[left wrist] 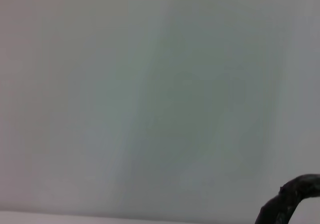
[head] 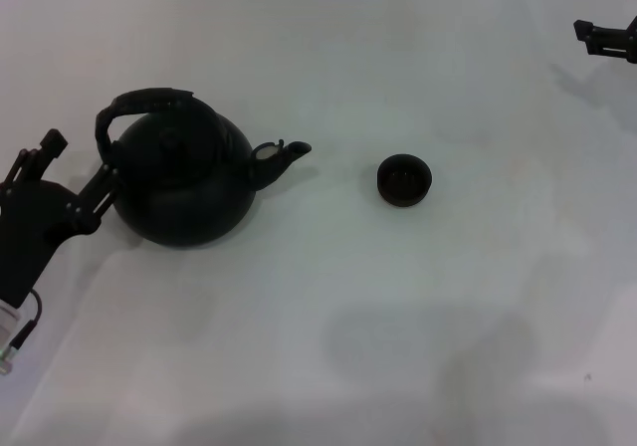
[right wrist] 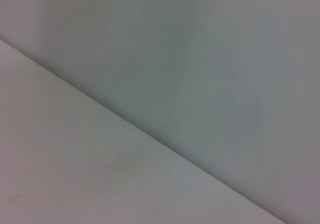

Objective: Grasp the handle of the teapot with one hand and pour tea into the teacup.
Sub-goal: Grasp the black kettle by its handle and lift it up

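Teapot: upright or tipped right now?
Upright. The teapot sits flat on the table, spout level toward the teacup; left gripper beside it.

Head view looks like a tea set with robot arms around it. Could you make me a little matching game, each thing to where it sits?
Things:
1. teapot
2. teacup
3. left gripper
4. right gripper

Places:
A. far right corner
B. off the spout's tip, apart from it
C. left half of the table, spout toward the cup
D. beside the pot's left flank

Pairs: 1-C, 2-B, 3-D, 4-A
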### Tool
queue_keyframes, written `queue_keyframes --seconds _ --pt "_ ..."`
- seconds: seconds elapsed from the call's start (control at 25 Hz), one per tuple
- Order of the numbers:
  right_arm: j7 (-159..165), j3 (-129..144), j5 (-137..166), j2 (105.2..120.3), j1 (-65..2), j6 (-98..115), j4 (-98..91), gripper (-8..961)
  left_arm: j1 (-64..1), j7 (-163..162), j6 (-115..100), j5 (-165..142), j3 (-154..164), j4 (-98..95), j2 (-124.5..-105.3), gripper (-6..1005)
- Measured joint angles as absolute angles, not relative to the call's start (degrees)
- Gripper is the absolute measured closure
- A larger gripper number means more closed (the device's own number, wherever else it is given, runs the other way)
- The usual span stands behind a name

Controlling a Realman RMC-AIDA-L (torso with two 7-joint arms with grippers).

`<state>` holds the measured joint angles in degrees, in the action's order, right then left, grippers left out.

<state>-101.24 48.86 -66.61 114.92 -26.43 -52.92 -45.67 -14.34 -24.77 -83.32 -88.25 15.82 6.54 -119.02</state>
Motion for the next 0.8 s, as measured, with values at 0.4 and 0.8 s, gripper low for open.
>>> queue_keyframes --seconds 0.4,0.8 --pt "-101.2 49.0 -66.4 114.96 -26.3 -52.2 -44.5 106 -16.1 -21.8 -84.4 -88.6 16.0 6.9 -119.23 279" --pt "-101.4 48.9 -66.3 114.96 -26.3 -50.0 -44.5 107 -16.8 -22.6 -83.8 -88.2 15.8 7.8 -119.21 613"
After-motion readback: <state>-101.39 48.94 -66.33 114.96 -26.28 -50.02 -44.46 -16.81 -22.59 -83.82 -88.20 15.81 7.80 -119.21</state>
